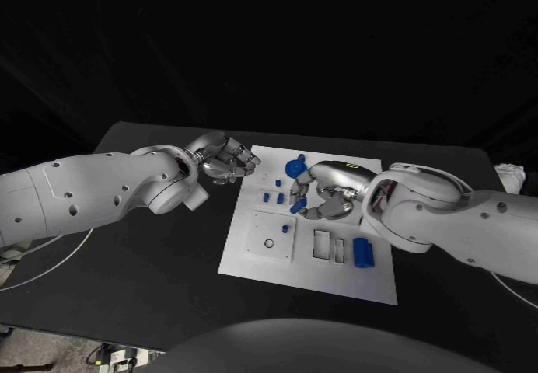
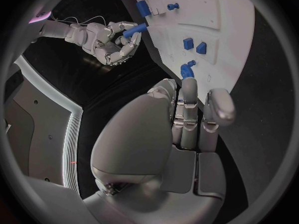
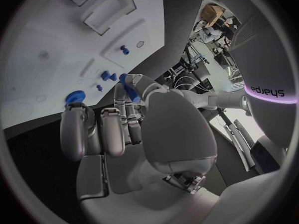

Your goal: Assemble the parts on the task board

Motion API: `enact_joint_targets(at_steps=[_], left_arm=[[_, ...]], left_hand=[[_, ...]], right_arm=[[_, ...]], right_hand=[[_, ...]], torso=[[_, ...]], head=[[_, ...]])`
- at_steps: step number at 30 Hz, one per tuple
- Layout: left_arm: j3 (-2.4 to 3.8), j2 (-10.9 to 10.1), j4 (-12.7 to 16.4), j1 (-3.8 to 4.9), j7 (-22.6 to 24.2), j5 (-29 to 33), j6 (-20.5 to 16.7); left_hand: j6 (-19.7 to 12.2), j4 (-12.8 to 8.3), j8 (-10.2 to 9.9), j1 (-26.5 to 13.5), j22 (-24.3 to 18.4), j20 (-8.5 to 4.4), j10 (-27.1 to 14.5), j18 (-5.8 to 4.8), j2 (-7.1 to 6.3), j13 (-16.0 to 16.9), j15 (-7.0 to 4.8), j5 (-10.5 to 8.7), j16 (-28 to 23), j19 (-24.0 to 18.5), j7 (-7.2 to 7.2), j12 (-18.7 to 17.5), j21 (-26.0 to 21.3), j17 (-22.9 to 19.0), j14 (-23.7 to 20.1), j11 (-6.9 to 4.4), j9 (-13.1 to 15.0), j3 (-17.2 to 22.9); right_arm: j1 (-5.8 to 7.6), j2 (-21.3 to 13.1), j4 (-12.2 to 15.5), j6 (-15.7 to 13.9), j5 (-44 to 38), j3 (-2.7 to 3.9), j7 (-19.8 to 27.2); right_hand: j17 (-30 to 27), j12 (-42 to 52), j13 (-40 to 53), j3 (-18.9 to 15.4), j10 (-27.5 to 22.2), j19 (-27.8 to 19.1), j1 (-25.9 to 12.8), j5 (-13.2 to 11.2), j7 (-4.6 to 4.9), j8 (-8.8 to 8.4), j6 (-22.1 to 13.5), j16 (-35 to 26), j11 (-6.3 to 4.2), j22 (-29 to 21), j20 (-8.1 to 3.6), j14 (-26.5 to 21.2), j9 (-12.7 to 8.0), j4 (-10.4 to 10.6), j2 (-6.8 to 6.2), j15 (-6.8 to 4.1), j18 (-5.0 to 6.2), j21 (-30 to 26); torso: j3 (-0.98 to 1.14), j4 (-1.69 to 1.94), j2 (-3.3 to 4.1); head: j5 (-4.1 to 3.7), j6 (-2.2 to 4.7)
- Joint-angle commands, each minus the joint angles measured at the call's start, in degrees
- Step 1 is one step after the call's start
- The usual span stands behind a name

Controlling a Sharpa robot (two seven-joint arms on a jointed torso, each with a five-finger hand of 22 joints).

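Observation:
The white task board [image 1: 258,252] lies mid-table. My right hand [image 1: 326,191] hovers over its far half and pinches a blue peg [image 1: 298,206] between thumb and fingers; the peg [image 3: 129,87] juts out from the fingertips, clear of the board [image 3: 56,40]. A round blue part [image 1: 294,165] sits just beyond that hand. Small blue parts [image 1: 273,198] stand in the board beside it, and a blue block [image 1: 363,252] lies at the near right. My left hand [image 1: 225,159] hangs at the board's far left corner, fingers curled in, holding nothing.
The board has raised white rectangular frames [image 1: 322,244] and a plate with a round hole [image 1: 273,233] on its near half. Black table [image 1: 134,272] surrounds the board. The left wrist view shows the right hand [image 2: 109,41] with its peg [image 2: 132,31] above the board [image 2: 212,30].

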Motion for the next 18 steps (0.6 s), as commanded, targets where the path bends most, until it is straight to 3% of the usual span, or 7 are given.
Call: enact_joint_targets(at_steps=[1,10,18], left_arm=[[0.03,-0.05,-0.45,-0.04,0.55,-0.52,-0.49],[0.03,-0.61,-0.43,-0.06,0.5,-0.44,-0.87],[0.03,-0.08,-0.42,-0.07,0.51,-0.43,-0.75]], left_hand=[[-0.24,0.05,0.01,0.14,8.12,0.19,0.16,0.41,-0.61,-0.06,-0.06,0.31,0.32,-0.34,-0.12,0.07,-0.1,-0.06,-0.31,0.11,-0.07,0.36],[-0.25,0.05,0.0,0.13,8.04,0.18,0.17,0.47,-0.67,-0.06,-0.09,0.37,0.32,-0.48,-0.07,0.06,-0.37,-0.09,-0.36,0.09,-0.08,0.38],[-0.25,0.05,0.0,0.13,8.04,0.18,0.17,0.47,-0.67,-0.06,-0.09,0.37,0.32,-0.48,-0.07,0.06,-0.37,-0.09,-0.36,0.09,-0.08,0.38]], right_arm=[[0.03,2.44,-0.54,5.72,-3.72,0.06,-2.21],[-1.4,8.6,-2.49,7.83,-6.31,0.09,-2.64],[-2.81,11.2,-3.46,8.34,-9.03,0.09,-2.86]], right_hand=[[-0.19,-0.24,-0.09,0.38,0.05,-0.5,-0.3,-0.06,0.28,-0.3,-0.19,-0.36,0.31,10.71,0.03,-0.26,6.29,-0.09,-0.01,0.33,1.1,-0.48],[-0.43,-0.41,-0.17,0.54,0.08,-0.7,-0.32,-0.05,0.31,-0.59,-0.24,-0.49,0.33,10.62,0.07,-0.38,6.08,-0.17,-0.07,0.34,1.18,-0.77],[-0.68,-0.64,-0.27,0.72,0.0,-0.91,-0.34,-0.1,0.34,-0.93,-0.3,-0.62,0.38,10.52,0.13,-0.52,5.83,-0.28,-0.13,0.37,1.26,-1.05]], torso=[[0.12,0.16,-0.1],[0.04,0.09,-0.02],[0.09,0.05,-0.04]], head=[[0.3,0.0],[0.9,0.0],[1.34,0.0]])
